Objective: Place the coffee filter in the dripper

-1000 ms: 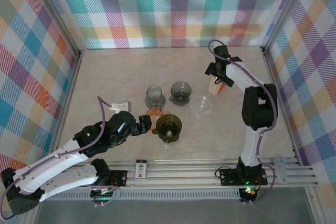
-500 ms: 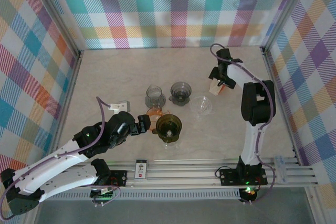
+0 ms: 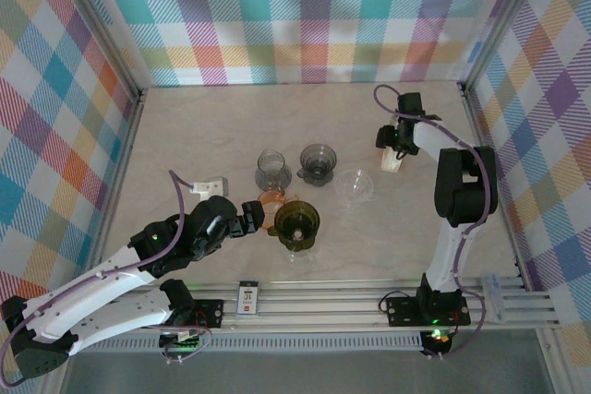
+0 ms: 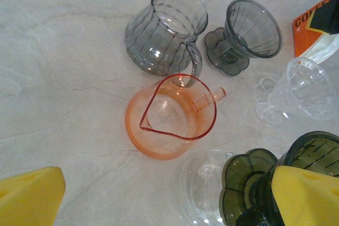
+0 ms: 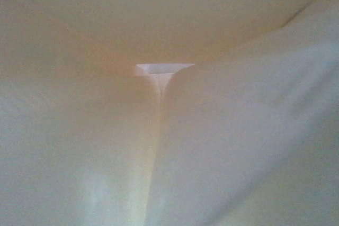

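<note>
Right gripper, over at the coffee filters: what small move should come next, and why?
Probably close gently on one filter, then lift it a little. The right gripper sits right at the filter pack, and its wrist camera has white filter paper pressed up close. The clear dripper nearby holds no filter.

Marble-veined bench (image 3: pixel 203 136): pale cream. Enclosure walls (image 3: pixel 277 16): multicolour plaid. Ribbed glass jug (image 4: pixel 161 30): smoky grey. Glass pitcher (image 4: pixel 169 120): translucent orange. Scallop-based glass dripper (image 4: pixel 243 181): dark green. Coffee filter paper (image 5: pixel 212 157): cream-white.
</note>
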